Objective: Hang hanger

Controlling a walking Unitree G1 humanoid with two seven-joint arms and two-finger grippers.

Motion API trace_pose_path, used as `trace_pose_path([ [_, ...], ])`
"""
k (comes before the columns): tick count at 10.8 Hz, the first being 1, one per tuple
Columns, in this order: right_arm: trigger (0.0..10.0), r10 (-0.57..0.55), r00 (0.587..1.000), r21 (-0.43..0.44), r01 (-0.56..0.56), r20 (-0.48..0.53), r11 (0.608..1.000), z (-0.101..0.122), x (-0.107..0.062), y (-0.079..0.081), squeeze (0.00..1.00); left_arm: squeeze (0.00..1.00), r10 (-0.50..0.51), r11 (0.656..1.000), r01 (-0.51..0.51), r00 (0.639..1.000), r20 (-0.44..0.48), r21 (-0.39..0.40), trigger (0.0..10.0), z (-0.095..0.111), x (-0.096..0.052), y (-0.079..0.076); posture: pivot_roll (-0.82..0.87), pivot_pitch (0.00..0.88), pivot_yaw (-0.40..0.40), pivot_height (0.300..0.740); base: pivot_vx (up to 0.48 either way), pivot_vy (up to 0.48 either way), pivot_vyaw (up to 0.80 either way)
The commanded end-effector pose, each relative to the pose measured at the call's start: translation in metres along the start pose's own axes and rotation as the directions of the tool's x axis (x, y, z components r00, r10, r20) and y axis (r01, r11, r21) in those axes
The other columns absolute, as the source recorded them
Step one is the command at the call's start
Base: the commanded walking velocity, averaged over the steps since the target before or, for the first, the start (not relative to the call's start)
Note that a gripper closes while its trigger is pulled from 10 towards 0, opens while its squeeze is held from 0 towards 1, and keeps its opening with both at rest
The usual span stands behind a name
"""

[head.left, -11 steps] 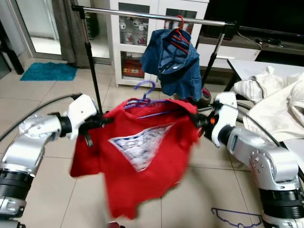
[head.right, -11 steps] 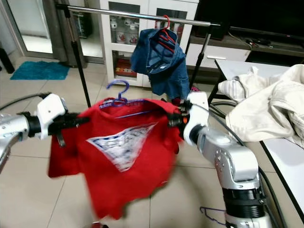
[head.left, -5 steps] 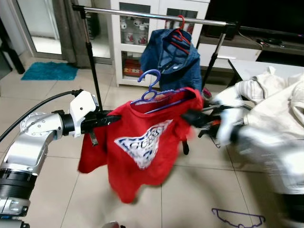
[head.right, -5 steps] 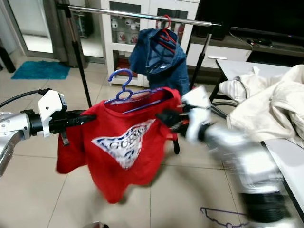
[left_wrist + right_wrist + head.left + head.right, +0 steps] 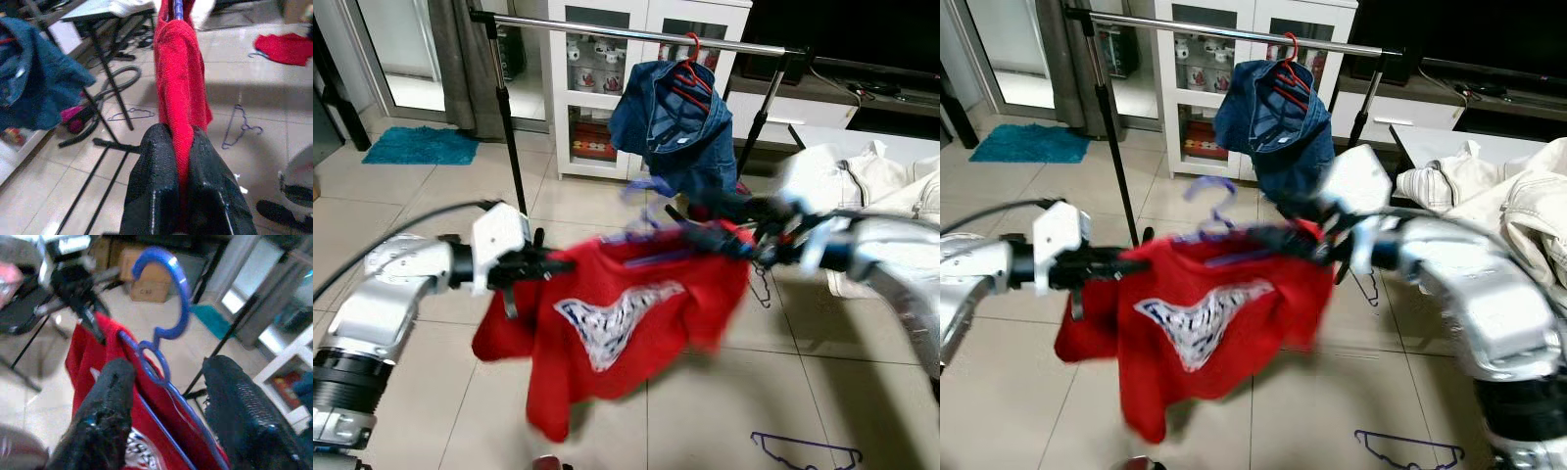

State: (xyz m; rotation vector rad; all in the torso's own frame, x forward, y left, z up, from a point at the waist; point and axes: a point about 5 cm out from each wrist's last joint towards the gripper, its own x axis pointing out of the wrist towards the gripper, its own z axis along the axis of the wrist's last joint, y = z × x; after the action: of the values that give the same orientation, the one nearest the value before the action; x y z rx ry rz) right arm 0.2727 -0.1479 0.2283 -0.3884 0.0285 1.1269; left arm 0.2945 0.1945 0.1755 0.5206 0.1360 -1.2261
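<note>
The left gripper's [image 5: 183, 196] fingers [image 5: 151, 186] are clamped on the red shirt's [image 5: 617, 304] edge. The right gripper's [image 5: 168, 396] fingers [image 5: 107, 406] stand apart, straddling the blue hanger [image 5: 164, 333] that carries the shirt. Shirt and hanger hang in mid-air between both arms, below the rail [image 5: 636, 31], where a denim garment [image 5: 671, 127] hangs.
</note>
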Motion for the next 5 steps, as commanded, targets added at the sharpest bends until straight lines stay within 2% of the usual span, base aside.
trace_pose_path([
  [1, 10.0, 0.022, 0.999, -0.035, -0.023, -0.045, 0.999, -0.003, 0.002, 0.000, 0.00, 0.00, -0.044, 0.995, 0.041, 0.998, 0.032, 0.091, 0.0, 0.019, 0.006, 0.000, -0.03, 0.000, -0.074, 0.740, 0.000, 0.000, 0.00],
  [3, 10.0, 0.070, 0.995, -0.010, -0.071, -0.064, 0.997, -0.010, 0.007, 0.004, 0.00, 0.00, -0.093, 0.987, 0.086, 0.995, 0.044, 0.135, 0.0, 0.028, 0.010, -0.003, -0.03, 0.000, -0.076, 0.740, 0.000, 0.000, 0.00],
  [4, 8.5, 0.095, 0.994, 0.010, -0.095, -0.053, 0.995, -0.012, 0.012, 0.006, 0.00, 0.00, -0.120, 0.982, 0.112, 0.992, 0.041, 0.150, 0.0, 0.030, 0.012, -0.005, -0.02, 0.000, -0.076, 0.740, 0.000, 0.000, 0.00],
  [5, 0.0, 0.110, 0.993, 0.015, -0.110, -0.047, 0.994, -0.013, 0.014, 0.007, 0.00, 0.00, -0.133, 0.980, 0.126, 0.991, 0.031, 0.155, 0.0, 0.030, 0.012, -0.006, -0.02, 0.000, -0.076, 0.740, 0.000, 0.000, 0.00],
])
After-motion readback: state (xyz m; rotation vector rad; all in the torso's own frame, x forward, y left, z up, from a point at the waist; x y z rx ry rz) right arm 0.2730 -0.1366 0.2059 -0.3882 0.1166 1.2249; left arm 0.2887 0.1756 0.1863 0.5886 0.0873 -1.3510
